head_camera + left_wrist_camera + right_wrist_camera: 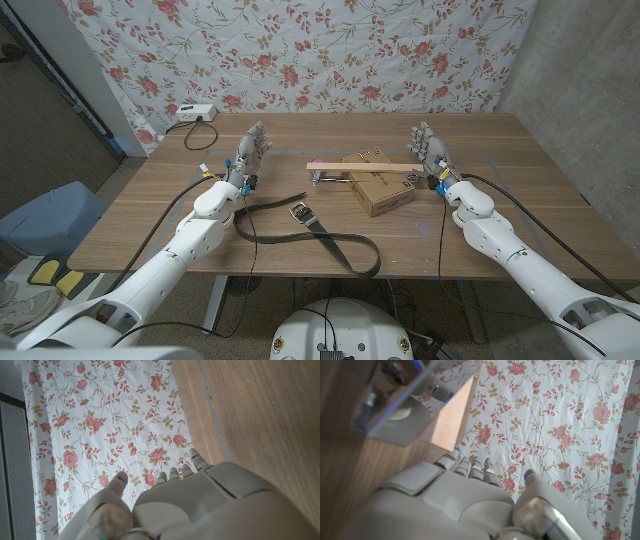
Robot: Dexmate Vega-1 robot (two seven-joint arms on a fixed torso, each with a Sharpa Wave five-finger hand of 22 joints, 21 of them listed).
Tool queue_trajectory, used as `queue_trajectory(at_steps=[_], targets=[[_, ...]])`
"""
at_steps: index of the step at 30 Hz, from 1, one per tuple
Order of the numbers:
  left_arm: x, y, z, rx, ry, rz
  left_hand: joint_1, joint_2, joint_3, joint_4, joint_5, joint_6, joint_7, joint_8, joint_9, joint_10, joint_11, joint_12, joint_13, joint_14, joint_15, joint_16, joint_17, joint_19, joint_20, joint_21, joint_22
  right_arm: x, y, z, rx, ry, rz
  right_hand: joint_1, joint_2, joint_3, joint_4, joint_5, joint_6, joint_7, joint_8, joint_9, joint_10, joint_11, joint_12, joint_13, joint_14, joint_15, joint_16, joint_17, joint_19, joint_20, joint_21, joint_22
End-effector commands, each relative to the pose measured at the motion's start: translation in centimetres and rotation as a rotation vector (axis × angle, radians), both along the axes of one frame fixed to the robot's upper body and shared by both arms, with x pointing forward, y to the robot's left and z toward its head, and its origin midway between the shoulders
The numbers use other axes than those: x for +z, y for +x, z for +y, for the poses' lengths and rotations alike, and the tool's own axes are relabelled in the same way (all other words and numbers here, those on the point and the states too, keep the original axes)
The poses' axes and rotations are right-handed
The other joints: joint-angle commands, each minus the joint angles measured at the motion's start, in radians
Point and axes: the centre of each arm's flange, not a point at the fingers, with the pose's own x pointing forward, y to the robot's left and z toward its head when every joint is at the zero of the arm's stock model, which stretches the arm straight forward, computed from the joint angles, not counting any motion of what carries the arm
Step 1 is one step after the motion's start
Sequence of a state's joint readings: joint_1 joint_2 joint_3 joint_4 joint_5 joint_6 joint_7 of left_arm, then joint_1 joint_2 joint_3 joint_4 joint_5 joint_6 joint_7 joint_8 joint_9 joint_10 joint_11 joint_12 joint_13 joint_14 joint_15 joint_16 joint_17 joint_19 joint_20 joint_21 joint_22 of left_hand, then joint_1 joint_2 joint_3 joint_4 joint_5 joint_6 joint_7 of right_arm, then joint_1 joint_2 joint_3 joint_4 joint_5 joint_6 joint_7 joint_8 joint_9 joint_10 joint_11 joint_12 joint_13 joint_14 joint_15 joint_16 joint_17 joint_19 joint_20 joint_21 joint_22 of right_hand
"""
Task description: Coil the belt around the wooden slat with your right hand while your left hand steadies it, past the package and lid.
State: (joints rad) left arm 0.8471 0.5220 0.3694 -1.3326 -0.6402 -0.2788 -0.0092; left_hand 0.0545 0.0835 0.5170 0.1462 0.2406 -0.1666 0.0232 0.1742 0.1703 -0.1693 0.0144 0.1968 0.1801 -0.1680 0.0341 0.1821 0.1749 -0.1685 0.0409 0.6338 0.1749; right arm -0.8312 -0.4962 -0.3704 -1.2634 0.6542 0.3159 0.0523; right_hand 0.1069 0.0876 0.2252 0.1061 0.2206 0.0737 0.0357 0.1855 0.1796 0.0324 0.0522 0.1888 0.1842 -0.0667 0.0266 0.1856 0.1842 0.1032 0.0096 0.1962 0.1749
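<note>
Both hands' fingers extended, apart, empty: left hand, right hand

Two white arms reaching in from the near corners, each angled inward and forward over the table, forearms trailing black cables. Left hand raised on its edge toward the far left, palm upright, fingers held straight, close together and pointing away, gripping nothing. Right hand mirrored on the far right, likewise upright with fingers extended side by side and thumb set slightly apart, empty, level with the left hand and well apart from it.
</note>
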Motion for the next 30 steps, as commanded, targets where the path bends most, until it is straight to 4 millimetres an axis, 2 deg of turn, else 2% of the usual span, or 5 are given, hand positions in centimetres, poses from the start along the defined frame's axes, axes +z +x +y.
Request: queue_trajectory(at_steps=[1,17,26,27,30], targets=[[1.1,-0.4,-1.1,0.041,0.05,-0.021,0.0,0.039,0.008,-0.001,0.005,-0.085,-0.003,0.006,0.002,-0.052,0.0,0.003,0.004,-0.069,0.0,0.006,0.003,-0.071,0.0,0.001,0.004,-0.3,1.1,-0.6,0.024,0.001,0.003,0.006,0.003,0.005,0.001,0.004,0.007,-0.001,0.005,0.003,-0.002,0.01,0.007,0.004,-0.004,0.003,0.006,0.002,0.008,0.001,0.005,0.003],[4.7,-1.5,-4.8,0.192,0.317,-0.094,0.053,-0.014,-0.001,-0.067,-0.003,0.006,-0.049,0.024,0.003,0.021,-0.012,0.022,0.004,0.0,0.001,0.014,-0.003,-0.024,0.006,-0.015,0.002,-1.0,2.4,-1.8,0.037,-0.041,0.005,0.006,0.003,0.005,0.0,0.004,0.006,-0.002,0.004,0.003,0.001,0.01,0.008,0.004,-0.004,0.003,0.006,0.002,0.006,0.003,0.004,0.003],[6.7,-2.5,-5.6,0.227,0.464,-0.115,0.129,-0.054,-0.002,-0.153,-0.018,0.047,-0.061,0.024,0.006,0.064,-0.029,0.026,0.005,0.057,-0.012,0.016,-0.003,0.012,-0.005,-0.034,0.002,0.7,0.8,-3.0,-0.045,-0.108,-0.057,0.009,0.002,0.005,-0.003,0.004,0.018,-0.005,0.009,0.003,0.021,0.017,0.014,0.004,0.005,0.003,0.009,0.001,0.01,0.006,0.006,0.002],[6.9,-2.6,-5.7,0.227,0.478,-0.117,0.144,-0.059,-0.002,-0.17,-0.022,0.049,-0.061,0.023,0.006,0.068,-0.057,0.025,0.005,0.072,-0.013,0.017,-0.003,0.016,-0.007,-0.039,0.002,1.0,0.6,-3.1,-0.055,-0.118,-0.064,0.009,0.001,0.005,-0.004,0.004,0.019,-0.006,0.009,0.003,0.023,0.017,0.015,0.004,0.005,0.003,0.009,0.001,0.011,0.006,0.006,0.002],[7.4,-2.7,-5.9,0.225,0.519,-0.117,0.154,-0.062,-0.002,-0.18,-0.024,0.058,-0.061,0.024,0.006,0.077,-0.063,0.026,0.006,0.078,-0.016,0.017,-0.003,0.02,-0.007,-0.041,0.003,1.5,0.0,-3.4,-0.071,-0.142,-0.075,0.01,0.001,0.006,-0.005,0.004,0.025,-0.005,0.011,0.003,0.026,0.016,0.016,0.004,0.009,0.001,0.01,0.001,0.013,0.009,0.006,0.002]])
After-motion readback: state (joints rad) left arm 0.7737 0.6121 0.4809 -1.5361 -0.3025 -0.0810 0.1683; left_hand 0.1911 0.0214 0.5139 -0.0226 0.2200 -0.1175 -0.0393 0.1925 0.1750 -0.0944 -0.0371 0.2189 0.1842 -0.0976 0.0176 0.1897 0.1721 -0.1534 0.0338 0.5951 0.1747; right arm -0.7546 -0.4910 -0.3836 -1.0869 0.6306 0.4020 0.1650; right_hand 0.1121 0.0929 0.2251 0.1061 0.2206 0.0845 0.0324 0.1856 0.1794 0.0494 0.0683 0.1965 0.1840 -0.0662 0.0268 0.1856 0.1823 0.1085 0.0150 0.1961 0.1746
